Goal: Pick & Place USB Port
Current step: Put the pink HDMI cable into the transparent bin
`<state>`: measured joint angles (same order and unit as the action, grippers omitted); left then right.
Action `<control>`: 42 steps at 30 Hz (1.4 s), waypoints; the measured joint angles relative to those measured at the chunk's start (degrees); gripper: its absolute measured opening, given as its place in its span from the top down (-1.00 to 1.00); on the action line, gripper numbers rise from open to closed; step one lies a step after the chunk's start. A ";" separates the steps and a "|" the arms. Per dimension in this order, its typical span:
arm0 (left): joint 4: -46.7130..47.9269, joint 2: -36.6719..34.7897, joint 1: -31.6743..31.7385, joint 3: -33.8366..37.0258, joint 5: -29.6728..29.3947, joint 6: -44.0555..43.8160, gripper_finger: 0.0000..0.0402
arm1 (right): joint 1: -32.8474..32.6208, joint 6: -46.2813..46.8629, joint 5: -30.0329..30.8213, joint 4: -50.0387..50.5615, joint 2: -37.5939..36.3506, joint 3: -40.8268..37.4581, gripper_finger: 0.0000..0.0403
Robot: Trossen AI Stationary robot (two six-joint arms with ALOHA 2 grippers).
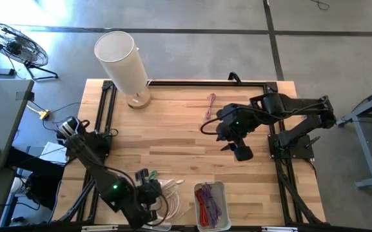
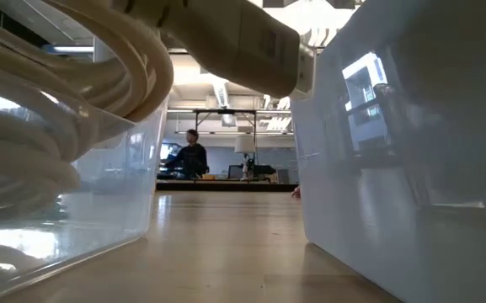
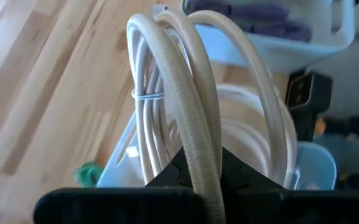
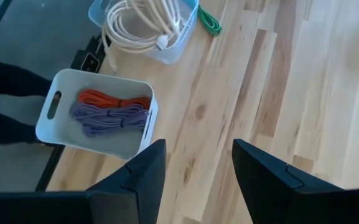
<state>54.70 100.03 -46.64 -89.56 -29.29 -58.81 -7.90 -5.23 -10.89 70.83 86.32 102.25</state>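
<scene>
Cable bundle, cream/white, was pinched between the shut fingers of the left gripper at the near edge of the table, left of centre. In the left wrist view the coils rose up from the closed jaws, a thin tie wrapped round one side of the loops. Under it sat a clear bin with more white cable inside; the right wrist view showed a white plug end in that pile. Green cable lay on the wood just beside the clear bin. Low view was mostly filled by white cable loops and a white connector hanging over the clear bin wall.

White bin stood just right of the clear one, near the front edge, holding purple cable and orange cable bundled together. The two bins were apart, with bare wood between them in the low view.

Farther back, a white cylinder on a wooden base stood tilted at the far left corner. A small pink cable lay loose on the table near the far edge, centre-right.

Right gripper hovered over the right-centre of the table, fingers spread apart and holding nothing, well away from both bins.

A person stood in the room far behind the table.
</scene>
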 joint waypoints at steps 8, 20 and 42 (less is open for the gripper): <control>14.76 5.51 1.10 -13.61 7.12 -0.19 0.98 | 0.65 -4.18 -1.18 0.41 0.00 0.01 0.12; 15.58 12.11 0.96 -13.74 13.73 0.04 0.98 | 3.86 -7.28 -4.14 0.83 -0.02 0.01 0.12; 11.93 18.38 1.32 -13.66 17.16 -0.15 0.92 | 5.03 -7.28 -6.24 0.74 -0.02 0.01 0.12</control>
<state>66.64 118.41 -45.32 -103.22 -12.13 -58.96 -2.88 -12.51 -17.12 71.57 86.30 102.26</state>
